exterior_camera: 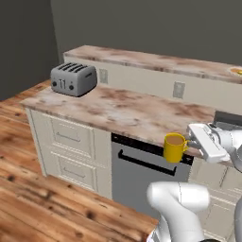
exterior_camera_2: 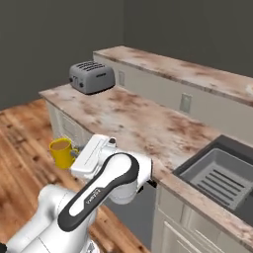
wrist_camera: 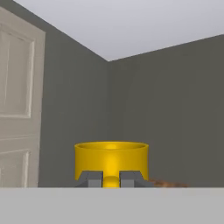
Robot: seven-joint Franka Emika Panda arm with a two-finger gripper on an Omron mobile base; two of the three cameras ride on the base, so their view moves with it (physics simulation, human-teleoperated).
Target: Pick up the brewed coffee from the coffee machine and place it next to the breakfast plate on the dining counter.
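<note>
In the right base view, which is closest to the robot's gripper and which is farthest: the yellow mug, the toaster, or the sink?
1. Yellow mug: held right at the gripper, out past the counter's edge.
2. Toaster: on the counter's far left end, behind the mug.
3. Sink: set in the counter at the far right, on the other side of the arm.

Yellow mug [exterior_camera: 175, 147] reads as smooth glazed ceramic or plastic, evenly bright, with flat brown liquid inside. The gripper [wrist_camera: 111, 179] closed on its handle has matt grey finger pads, and the arm's shell is glossy white plastic with dark joints. The countertop [exterior_camera: 123, 111] is polished-looking marbled stone, brown veins through cream, and the raised dining counter [exterior_camera_2: 173, 69] behind wears the same stone over a plain matt beige front. The toaster [exterior_camera: 73, 79] is dull grey metal. The sink [exterior_camera_2: 220, 178] is grey, ribbed and matt. The floor [exterior_camera: 28, 189] is grainy reddish wood planks. The cabinets [exterior_camera: 66, 142] are cream-painted and smooth.
</note>
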